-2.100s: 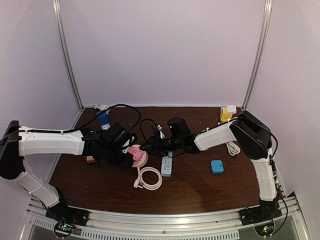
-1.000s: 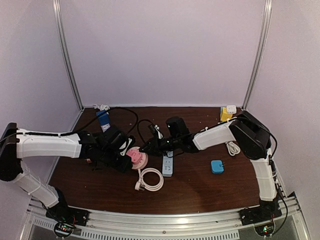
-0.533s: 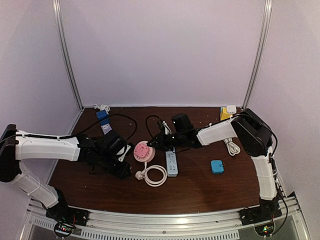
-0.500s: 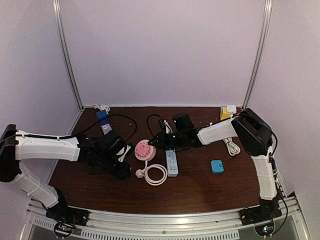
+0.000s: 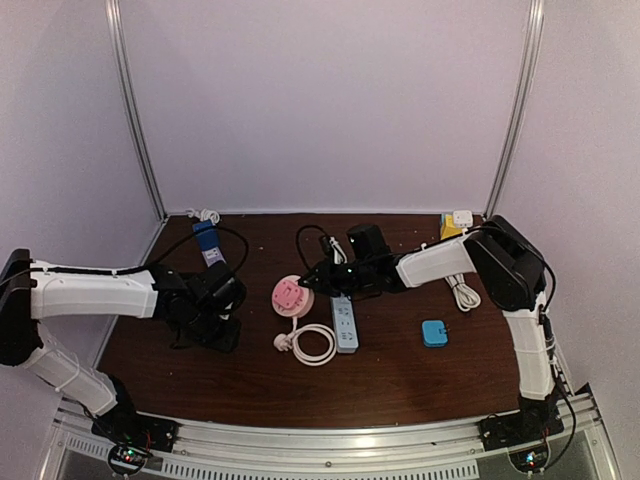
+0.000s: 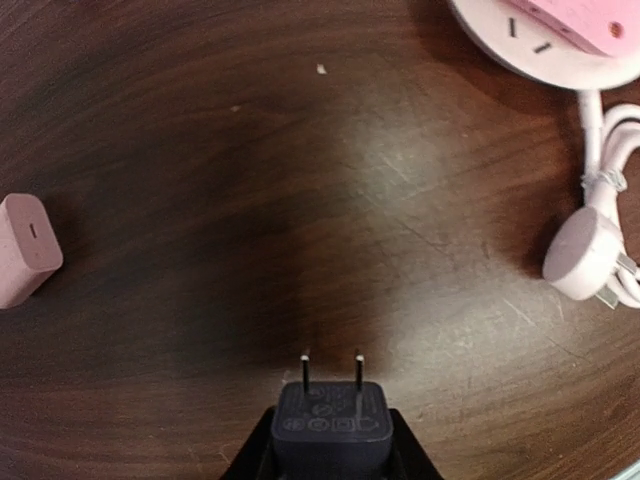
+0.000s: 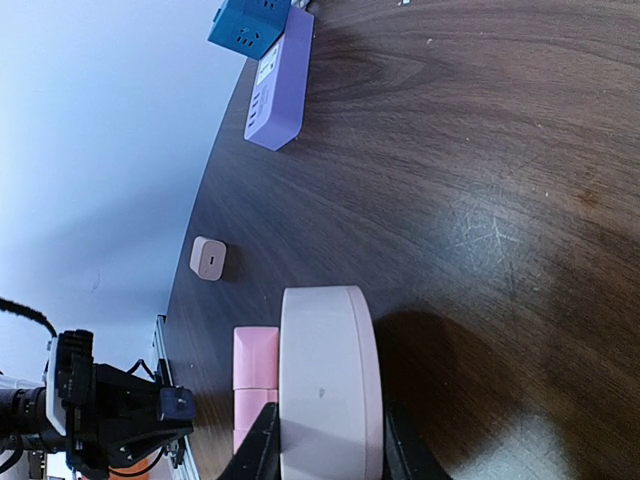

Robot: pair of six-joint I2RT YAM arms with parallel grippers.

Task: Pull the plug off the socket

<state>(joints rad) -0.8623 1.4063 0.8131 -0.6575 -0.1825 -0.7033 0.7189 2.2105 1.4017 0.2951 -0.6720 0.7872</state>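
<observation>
My left gripper (image 6: 330, 456) is shut on a black two-pin plug (image 6: 330, 425) and holds it just above the table, pins free and pointing ahead. In the top view the left gripper (image 5: 226, 332) is left of the round pink-and-white socket (image 5: 290, 296), with a clear gap between them. My right gripper (image 7: 328, 442) is shut on the rim of the socket (image 7: 330, 370), which is held pink face up. In the top view the right gripper (image 5: 313, 283) is on the socket's right side. The socket's edge also shows at the top right of the left wrist view (image 6: 560, 45).
The socket's white coiled cord (image 5: 316, 343) and its round plug (image 6: 585, 262) lie in front. A white power strip (image 5: 344, 322) lies to the right, then a blue box (image 5: 434, 333). A small pink adapter (image 6: 25, 262) lies left. A purple strip (image 7: 278, 95) and blue cube (image 5: 206, 240) are at the back left.
The black plug has come out of the pink socket. My left gripper has drawn back to the left with it. My right gripper has shifted the socket slightly right.
</observation>
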